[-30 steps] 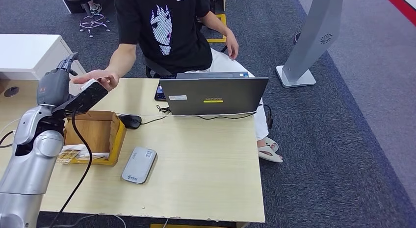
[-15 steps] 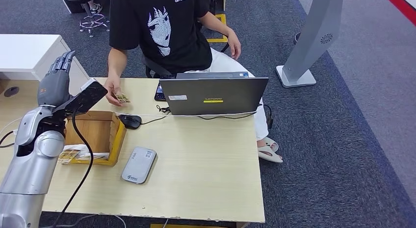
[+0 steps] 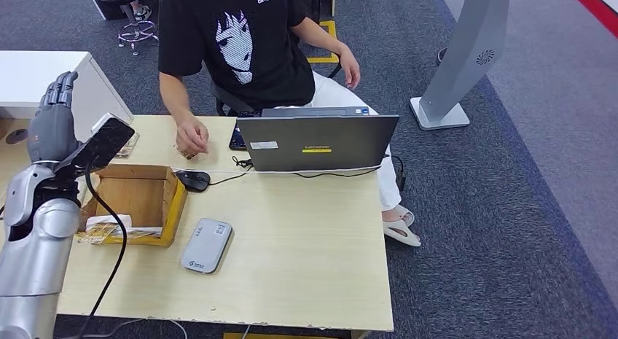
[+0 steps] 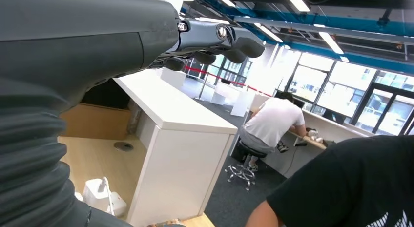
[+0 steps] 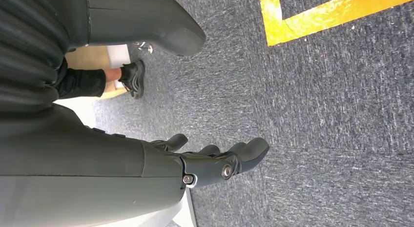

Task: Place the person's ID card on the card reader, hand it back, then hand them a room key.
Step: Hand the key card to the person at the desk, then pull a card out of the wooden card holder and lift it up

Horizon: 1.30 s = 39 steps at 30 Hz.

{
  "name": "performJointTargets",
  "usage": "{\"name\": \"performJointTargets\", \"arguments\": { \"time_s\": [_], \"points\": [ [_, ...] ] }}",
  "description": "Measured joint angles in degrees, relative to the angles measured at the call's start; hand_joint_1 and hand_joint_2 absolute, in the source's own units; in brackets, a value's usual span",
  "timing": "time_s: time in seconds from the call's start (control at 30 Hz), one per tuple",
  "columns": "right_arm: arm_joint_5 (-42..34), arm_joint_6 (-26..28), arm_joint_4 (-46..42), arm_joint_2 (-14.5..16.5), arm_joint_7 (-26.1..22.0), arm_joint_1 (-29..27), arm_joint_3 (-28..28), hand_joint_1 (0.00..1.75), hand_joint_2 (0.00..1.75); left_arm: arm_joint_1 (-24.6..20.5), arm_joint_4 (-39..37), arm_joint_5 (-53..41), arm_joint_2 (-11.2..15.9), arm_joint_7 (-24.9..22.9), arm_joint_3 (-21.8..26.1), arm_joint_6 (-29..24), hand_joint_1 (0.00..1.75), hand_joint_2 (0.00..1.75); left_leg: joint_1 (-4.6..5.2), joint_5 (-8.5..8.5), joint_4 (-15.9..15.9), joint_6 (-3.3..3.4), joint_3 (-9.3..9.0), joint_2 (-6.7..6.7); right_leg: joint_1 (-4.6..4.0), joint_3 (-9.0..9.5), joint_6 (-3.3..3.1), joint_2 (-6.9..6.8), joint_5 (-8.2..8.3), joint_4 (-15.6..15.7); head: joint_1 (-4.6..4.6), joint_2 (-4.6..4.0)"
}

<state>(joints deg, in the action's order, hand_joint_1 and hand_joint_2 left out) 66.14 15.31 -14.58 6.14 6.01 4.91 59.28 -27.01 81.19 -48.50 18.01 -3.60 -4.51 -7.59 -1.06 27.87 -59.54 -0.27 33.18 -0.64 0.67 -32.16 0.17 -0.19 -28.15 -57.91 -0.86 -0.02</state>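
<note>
— Where's the card reader [image 3: 207, 245]?

— A flat grey slab with rounded corners, lying face up on the desk, just beside the open cardboard box's near right corner.

— And the room keys?

— Yellowish cards [image 3: 100, 232] lie flat at the box's near left edge; they may be the key cards.

— The ID card?

— Possibly under the person's hand [image 3: 192, 140], which rests on the desk beside the laptop; too small to tell.

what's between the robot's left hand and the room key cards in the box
Nothing visible blocks it. The left hand is raised, empty, above and behind the open cardboard box. The cards lie at the box's near edge, uncovered, with a white slip beside them.
</note>
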Motion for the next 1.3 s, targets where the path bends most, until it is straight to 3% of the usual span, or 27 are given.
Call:
{"name": "performJointTargets", "arguments": {
  "time_s": [0.17, 0.33, 0.53, 0.9, 1.1, 1.2, 1.3],
  "points": [
    [-0.85, -0.04, -0.02, 0.00, 0.00, -0.09, 0.35, 0.00, 1.75, 4.12, 4.67, 4.00, 3.11, 1.80, 2.59, 6.32, 0.00, 1.75, -0.01, 0.00, 0.02, 0.00, 0.02, -0.05, 0.00, -0.02, -0.01, 0.06, -0.01, -0.02, -0.01, 0.00],
    [-2.41, -0.05, -0.02, 0.01, 0.00, -0.52, 1.70, 0.00, 1.75, 12.60, 13.32, 12.03, 10.90, 2.62, 5.93, 16.83, 0.00, 1.75, -0.01, 0.03, 0.08, -0.04, 0.04, -0.22, -0.01, -0.11, -0.01, 0.22, -0.03, -0.04, -0.01, 0.00],
    [-3.52, 0.00, -0.02, 0.21, -0.29, -0.99, 3.55, 0.00, 1.75, 26.13, 24.19, 17.60, 17.69, 5.11, 13.34, 21.10, 0.00, 1.75, -0.01, 0.06, 0.09, -0.05, 0.08, -0.20, 0.00, -0.15, -0.02, 0.20, -0.11, -0.02, -0.01, 0.00],
    [-5.03, 0.25, -0.02, 0.51, -0.43, -1.01, 6.34, 0.00, 1.75, 45.06, 37.95, 22.98, 28.10, 7.29, 23.43, 29.22, 0.00, 1.75, -0.05, 0.05, 0.09, -0.06, 0.09, -0.14, -0.06, -0.11, -0.03, 0.12, -0.09, -0.03, -0.01, 0.00],
    [-5.15, -0.18, -0.02, 0.57, -0.44, -1.03, 7.39, 0.00, 1.75, 57.71, 47.14, 28.00, 32.47, 7.36, 34.77, 36.16, 0.00, 1.75, -0.07, 0.06, 0.09, -0.07, 0.14, -0.09, -0.11, -0.13, -0.04, 0.07, -0.12, -0.02, -0.01, 0.00],
    [-4.99, -0.30, -0.02, 0.57, -0.45, -1.03, 7.61, 0.00, 1.75, 62.39, 50.33, 29.18, 33.19, 6.71, 40.16, 38.32, 0.00, 1.75, -0.07, 0.07, 0.10, -0.08, 0.14, -0.03, -0.11, -0.12, -0.07, 0.00, -0.14, -0.02, -0.02, 0.00],
    [-4.71, -0.32, -0.02, 0.62, -0.45, -1.02, 7.70, 0.00, 1.75, 65.75, 51.53, 27.40, 33.29, 6.60, 42.63, 37.45, 0.00, 1.75, -0.08, 0.08, 0.10, -0.10, 0.13, 0.01, -0.11, -0.11, -0.09, -0.06, -0.15, -0.02, -0.01, 0.00]
  ]
}}
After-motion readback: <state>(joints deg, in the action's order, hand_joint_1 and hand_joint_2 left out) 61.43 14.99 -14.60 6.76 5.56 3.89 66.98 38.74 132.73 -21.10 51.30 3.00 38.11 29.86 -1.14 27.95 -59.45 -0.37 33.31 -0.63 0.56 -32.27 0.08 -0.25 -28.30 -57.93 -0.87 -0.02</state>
